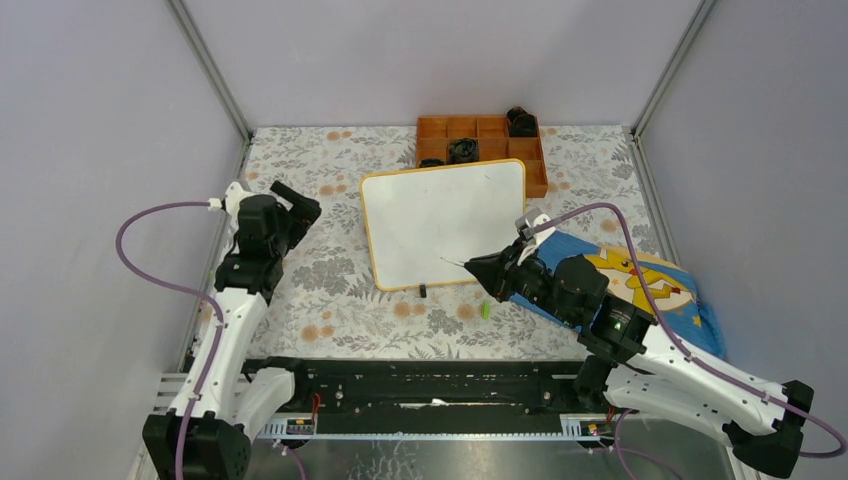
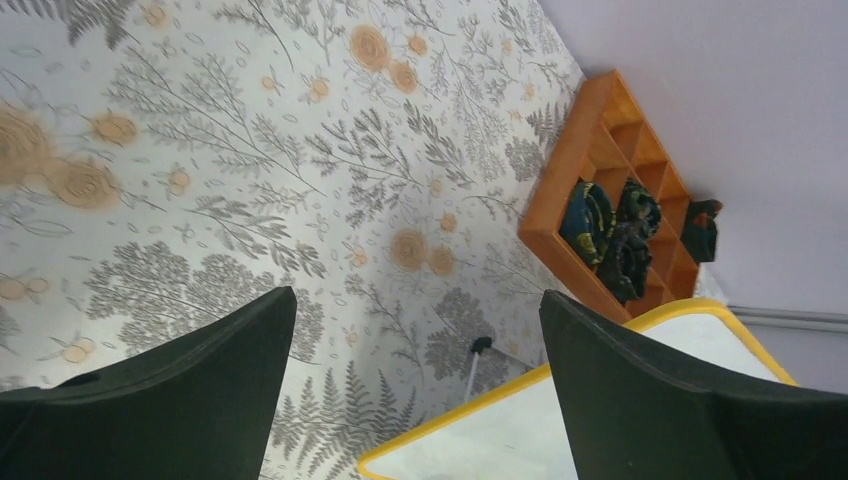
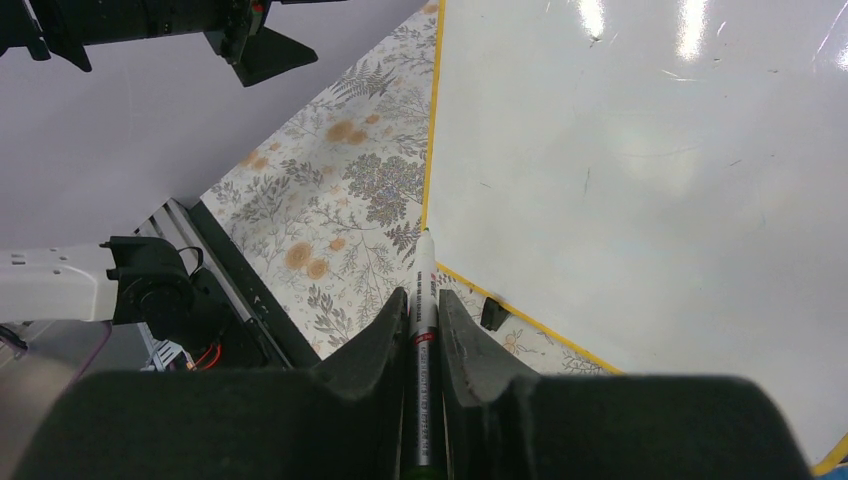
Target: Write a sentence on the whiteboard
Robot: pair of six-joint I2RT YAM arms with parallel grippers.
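While the right gripper clamps a marker whose barrel print is too small to read, its tip hovers well above the whiteboard, which lies mid-table just before the orange tray. That arm stretches high and leftward. The left gripper hangs beside the board, fingers wide apart.

The floral-patterned table carries the whiteboard, an orange compartment tray just behind it, a blue cartoon-print cloth at right, and 1 small green cap.
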